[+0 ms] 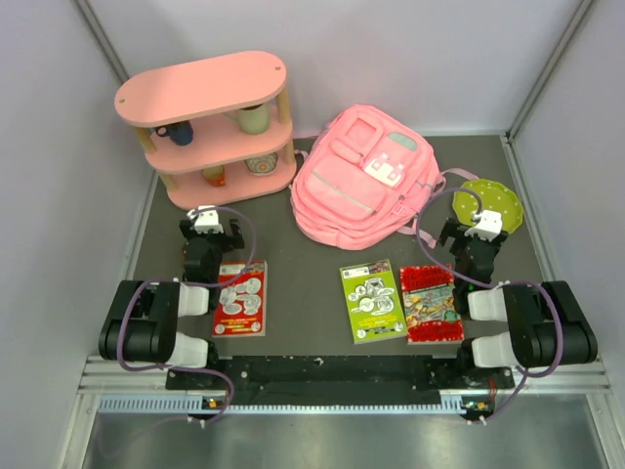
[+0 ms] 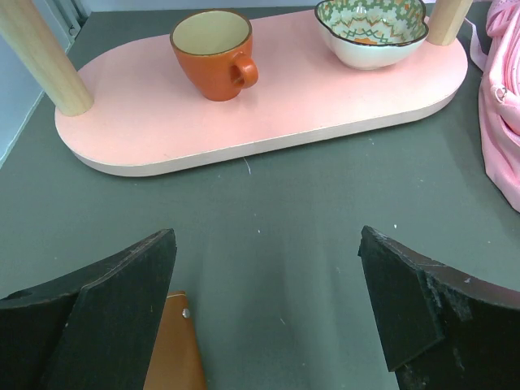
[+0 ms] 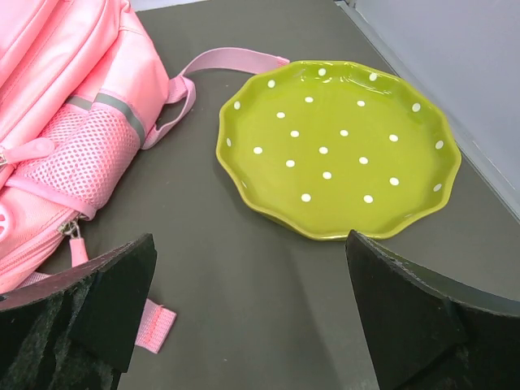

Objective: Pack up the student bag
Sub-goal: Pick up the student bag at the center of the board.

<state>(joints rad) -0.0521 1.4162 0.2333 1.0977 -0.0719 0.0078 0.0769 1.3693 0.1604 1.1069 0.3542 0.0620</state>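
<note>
The student bag (image 1: 363, 181) lies at the far middle of the table (image 1: 303, 283), front pockets up, between a pink shelf (image 1: 205, 93) at the far left and a green dotted plate (image 3: 337, 150) at the far right. The left gripper (image 2: 268, 309) is spread wide and holds nothing; it faces the shelf's bottom tier, where an orange cup (image 2: 213, 53) and a patterned bowl (image 2: 370, 32) stand. The right gripper (image 3: 252, 309) is also spread wide and holds nothing, just near of the plate. Three booklets (image 1: 372, 301) lie flat on the near side.

Robot lab cell — plain white walls (image 1: 59, 195), alu frame rail (image 1: 342, 389), dark tabletop (image 1: 303, 288)
</note>
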